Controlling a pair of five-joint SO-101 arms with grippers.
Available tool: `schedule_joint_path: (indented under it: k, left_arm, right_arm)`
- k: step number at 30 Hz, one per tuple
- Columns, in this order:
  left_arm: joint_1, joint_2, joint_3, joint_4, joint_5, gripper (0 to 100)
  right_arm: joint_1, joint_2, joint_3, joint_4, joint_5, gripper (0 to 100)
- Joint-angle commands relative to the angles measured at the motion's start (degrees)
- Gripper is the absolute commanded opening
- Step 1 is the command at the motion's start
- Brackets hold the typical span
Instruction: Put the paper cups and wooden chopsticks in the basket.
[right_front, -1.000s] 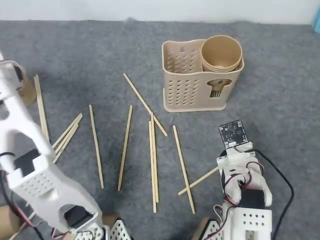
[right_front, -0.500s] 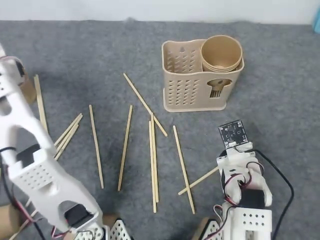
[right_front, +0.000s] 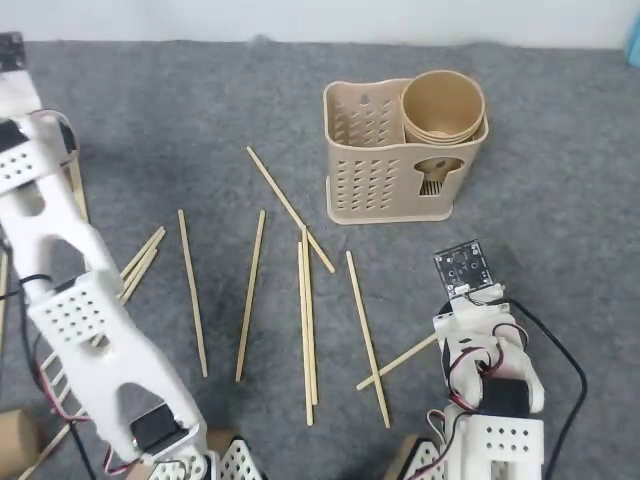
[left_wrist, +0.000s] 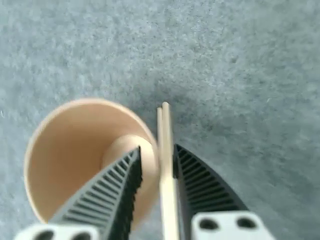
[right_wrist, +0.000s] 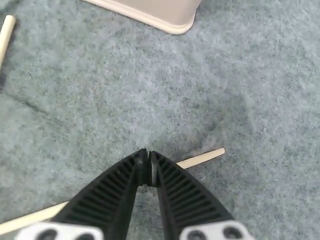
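A paper cup (left_wrist: 75, 150) stands upright on the grey carpet with its mouth toward the left wrist camera. My left gripper (left_wrist: 156, 149) is narrowly open. One finger is inside the cup, the other outside, with the cup's wall and a pair of wooden chopsticks (left_wrist: 165, 130) between them. In the high view the left arm (right_front: 40, 200) covers that cup. The tan basket (right_front: 375, 170) holds stacked paper cups (right_front: 443, 105). Several chopsticks (right_front: 250, 295) are scattered on the carpet. My right gripper (right_wrist: 149, 167) is shut and empty, just above a chopstick (right_wrist: 200, 159).
The basket's base (right_wrist: 150, 12) shows far off in the right wrist view. The right arm (right_front: 485, 370) sits low at the front right. A tan cup-like shape (right_front: 15, 440) lies at the front left corner. Bare carpet spreads right of the basket.
The left arm has stretched farther away along the left edge and now covers the cup that showed beside it. The right arm, basket and chopsticks have not moved.
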Motion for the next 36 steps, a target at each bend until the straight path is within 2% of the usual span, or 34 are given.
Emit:
schedule_joint_path:
  k: [1, 7, 12, 18, 28, 32, 36]
  left_arm:
    - [-1.3, 6.0, -10.8, 0.6, -0.8, 11]
    - [-1.1, 14.2, -19.2, 3.0, -0.4, 11]
    - [0.7, 14.8, -29.9, 14.1, -0.4, 0]
    - [3.5, 15.0, -45.1, 27.6, -0.4, 1]
    - [4.8, 3.7, -44.4, 30.4, 0.0, 1]
    - [6.0, -3.7, -44.4, 30.5, 7.6, 1]
    - [9.8, -13.0, -39.0, 30.6, 9.9, 1]
  right_arm:
    - [-0.4, -0.3, -0.4, 0.5, 0.8, 0.9]
    - [-0.4, -0.3, -0.4, 0.5, 0.8, 0.9]
    - [-0.4, -0.4, -0.4, 0.5, 0.8, 0.9]
    - [-0.4, -0.5, -0.4, 0.5, 0.8, 0.9]
    - [-0.3, -0.6, -0.4, 0.5, 0.8, 0.9]
    - [-0.3, -0.7, -0.4, 0.5, 0.8, 0.9]
    - [-0.3, -0.7, -0.4, 0.5, 0.8, 0.9]
